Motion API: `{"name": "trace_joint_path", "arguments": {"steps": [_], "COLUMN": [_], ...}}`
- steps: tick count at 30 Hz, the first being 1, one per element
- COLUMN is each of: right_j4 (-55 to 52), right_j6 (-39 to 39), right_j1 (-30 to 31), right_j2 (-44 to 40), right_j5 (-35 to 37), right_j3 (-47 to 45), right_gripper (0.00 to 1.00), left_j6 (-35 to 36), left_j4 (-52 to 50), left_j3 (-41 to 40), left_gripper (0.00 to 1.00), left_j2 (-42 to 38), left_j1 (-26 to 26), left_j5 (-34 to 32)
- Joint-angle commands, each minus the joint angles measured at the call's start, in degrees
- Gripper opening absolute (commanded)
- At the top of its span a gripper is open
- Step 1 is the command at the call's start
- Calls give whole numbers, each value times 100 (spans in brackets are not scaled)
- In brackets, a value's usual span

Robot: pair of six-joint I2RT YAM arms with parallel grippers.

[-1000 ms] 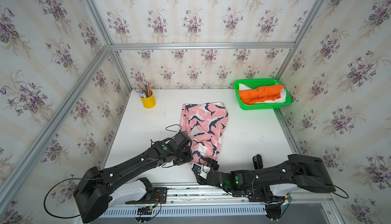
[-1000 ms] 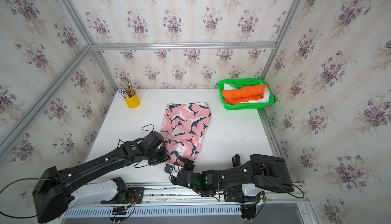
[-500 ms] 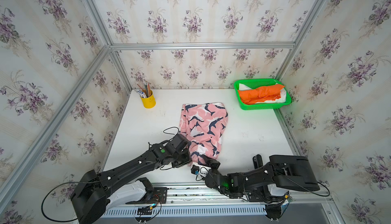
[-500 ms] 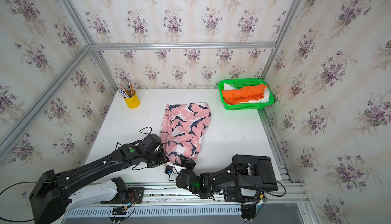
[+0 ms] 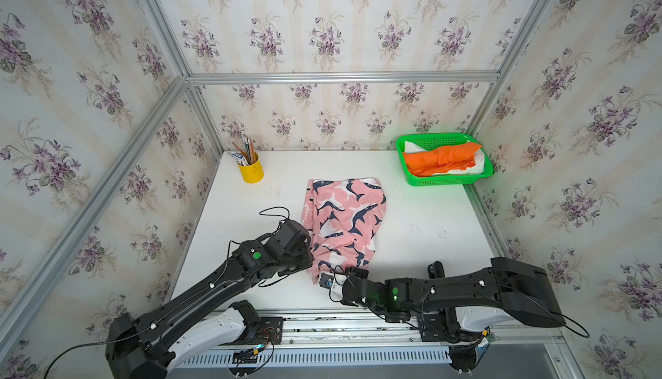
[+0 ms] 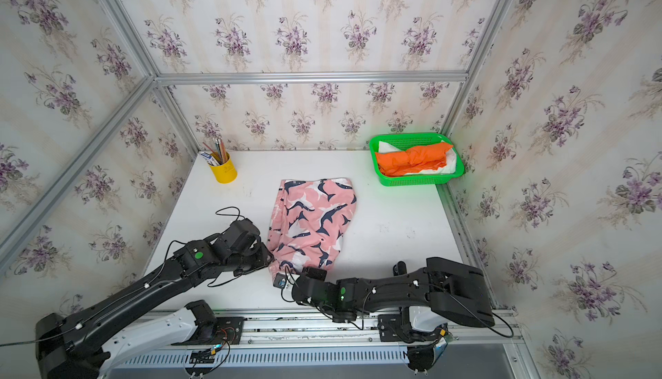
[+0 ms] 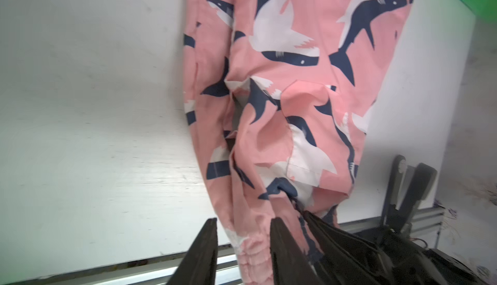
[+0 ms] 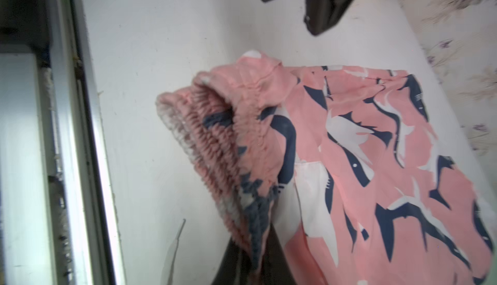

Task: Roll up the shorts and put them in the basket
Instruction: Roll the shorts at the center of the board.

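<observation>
The pink shark-print shorts lie flat in the middle of the white table, waistband toward the front edge. My right gripper is shut on the bunched elastic waistband, lifting its corner a little. My left gripper stands at the same waistband end, jaws apart, with pink cloth between the fingers and a gap on one side. Its fingers sit close beside the right gripper. The orange shorts and the white shorts lie in the green basket.
A yellow cup holding pencils stands at the back left. The green basket sits in the back right corner. A metal rail runs along the table's front edge, on the near side of both grippers. Papered walls close in three sides.
My right gripper has closed on the waistband corner. My left gripper's jaws have parted around the cloth. Both arms stay at the front edge; the shorts have barely shifted.
</observation>
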Motion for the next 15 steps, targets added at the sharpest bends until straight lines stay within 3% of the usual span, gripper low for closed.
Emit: {"name": "trace_joint_path", "arguments": {"steps": [1, 3, 6, 15], "right_j4": [-1012, -1204, -1606, -2319], "right_j6": [416, 582, 767, 1021], "right_j1": [-464, -897, -1488, -2772], "right_j2": [232, 549, 1208, 2882], "right_j5": [-2322, -3216, -4307, -5797], "right_j3": [442, 763, 1359, 2700], "right_gripper": [0, 0, 0, 0], "left_j6": [332, 526, 922, 1877], "left_j4": [-539, -380, -27, 809], "left_j3": [-112, -219, -338, -262], "left_gripper": [37, 40, 54, 65], "left_j2": [-156, -273, -322, 544], "left_j1": [170, 259, 382, 414], "left_j5": [-465, -474, -313, 353]}}
